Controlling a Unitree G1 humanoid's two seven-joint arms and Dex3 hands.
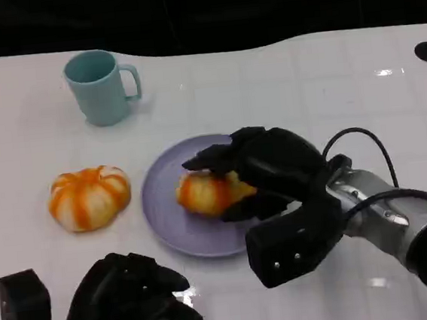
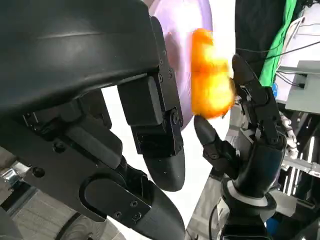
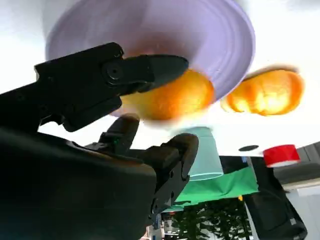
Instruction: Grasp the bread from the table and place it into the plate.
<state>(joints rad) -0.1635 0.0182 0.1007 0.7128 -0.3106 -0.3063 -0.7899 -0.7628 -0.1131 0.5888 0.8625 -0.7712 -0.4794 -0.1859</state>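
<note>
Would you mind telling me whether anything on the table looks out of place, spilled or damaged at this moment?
Nothing stands out. The mug stands upright with no spill, the plate lies flat, and the right hand is letting go of one bread on it. A second bread sits intact on the table beside the plate, and the left hand rests near the front edge.

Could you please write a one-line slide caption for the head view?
Right robot hand releases bread on the purple plate; second bread and cup nearby.
</note>
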